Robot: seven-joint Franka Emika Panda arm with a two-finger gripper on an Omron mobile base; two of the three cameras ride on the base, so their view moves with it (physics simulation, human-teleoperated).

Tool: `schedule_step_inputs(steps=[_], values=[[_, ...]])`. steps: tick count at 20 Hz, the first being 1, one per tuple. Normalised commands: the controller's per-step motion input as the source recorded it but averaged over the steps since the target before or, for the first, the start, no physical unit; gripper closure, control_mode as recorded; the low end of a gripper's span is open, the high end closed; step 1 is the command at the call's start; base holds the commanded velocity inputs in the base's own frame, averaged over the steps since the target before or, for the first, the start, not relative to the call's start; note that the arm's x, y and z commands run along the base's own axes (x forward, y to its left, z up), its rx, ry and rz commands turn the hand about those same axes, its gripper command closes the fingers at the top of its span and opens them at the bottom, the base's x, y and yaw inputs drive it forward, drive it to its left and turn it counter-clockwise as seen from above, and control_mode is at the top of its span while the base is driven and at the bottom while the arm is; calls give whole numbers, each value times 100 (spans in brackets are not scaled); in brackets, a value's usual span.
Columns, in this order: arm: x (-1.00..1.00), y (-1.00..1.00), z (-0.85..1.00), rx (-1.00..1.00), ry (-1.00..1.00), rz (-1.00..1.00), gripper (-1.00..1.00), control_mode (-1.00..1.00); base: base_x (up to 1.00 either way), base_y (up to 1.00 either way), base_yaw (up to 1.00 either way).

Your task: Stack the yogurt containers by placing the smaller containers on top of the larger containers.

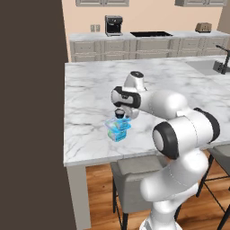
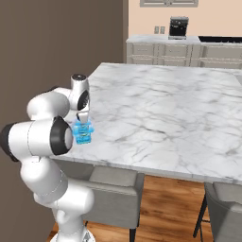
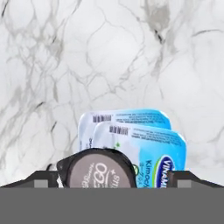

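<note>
A: What sits on the marble counter (image 1: 90,90)?

B: Two squarish light-blue and white yogurt packs (image 1: 118,129), one stacked on the other, glossy, with green-blue printed sides, near the front edge of the white, grey-veined slab. On top of them rests a tiny round dark cup (image 1: 120,113) with a grey lid.

A: And the claw?

B: The gripper (image 3: 113,179) hangs right over the cup, its two dark finger tips (image 3: 43,179) spread wide on either side of it, each with a gap between it and the cup's rim. So it is open, gripping nothing.

A: What does the hand view add?

B: The packs' foil tops with rounded corners, barcodes and blue lettering, and the cup's (image 3: 97,170) flat grey lid with white print. The base views lose all that.

A: And the right base view?

B: The packs show as a small blue block just beyond the arm's white elbow, with the cup hidden by the hand. The left base view shows the cup plainly, and a coffee machine (image 1: 113,25) on the far counter.
</note>
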Motion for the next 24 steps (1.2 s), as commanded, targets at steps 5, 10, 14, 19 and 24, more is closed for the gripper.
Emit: schedule_step_inputs(steps=[5,10,14,19,24], values=[[-39,-24,21,0,4,0,-100,-100,0,0,0],[-52,-31,20,0,3,0,-100,-100,0,0,0],[-56,-37,23,1,5,0,-100,-100,0,0,0],[-59,-36,26,3,4,0,-100,-100,0,0,0],[-64,-45,26,10,-1,0,-100,-100,0,0,0]])
